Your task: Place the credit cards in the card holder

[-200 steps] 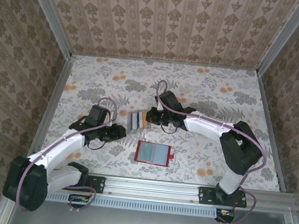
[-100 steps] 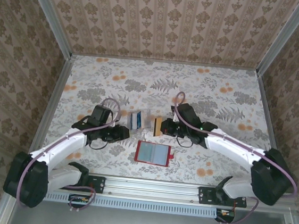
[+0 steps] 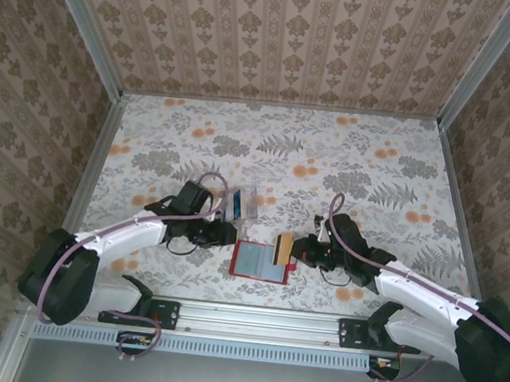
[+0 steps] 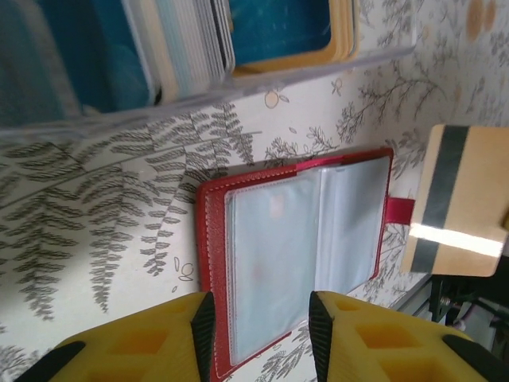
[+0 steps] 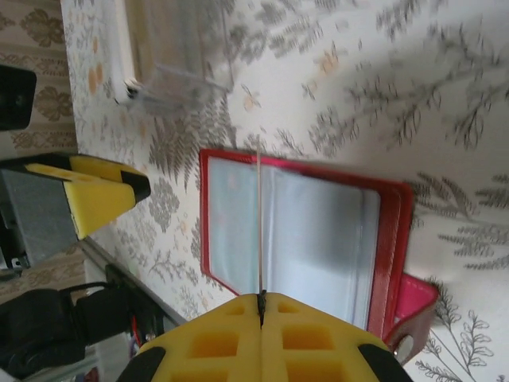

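The card holder [image 3: 255, 262] lies open on the table, red rim around pale clear pockets, also in the left wrist view [image 4: 298, 239] and the right wrist view [image 5: 318, 231]. My right gripper [image 3: 293, 250] [image 5: 261, 301] is shut on a tan credit card [image 3: 283, 249] with a dark stripe [image 4: 457, 199], held on edge [image 5: 259, 215] over the holder's right side. My left gripper [image 3: 225, 233] [image 4: 260, 328] is open at the holder's left edge, nothing between its fingers. More credit cards [image 3: 238, 205] [image 4: 191, 48] stand in a clear tray behind it.
The clear tray [image 5: 171, 76] sits just beyond the holder, close to the left wrist. The holder's clasp tab [image 5: 413, 306] sticks out on the right. A metal rail [image 3: 259, 321] runs along the near table edge. Patterned walls enclose the table.
My right arm has swung back from the tray with the tan card and now holds it over the open holder. My left gripper has slid right to the holder's edge and opened wider.
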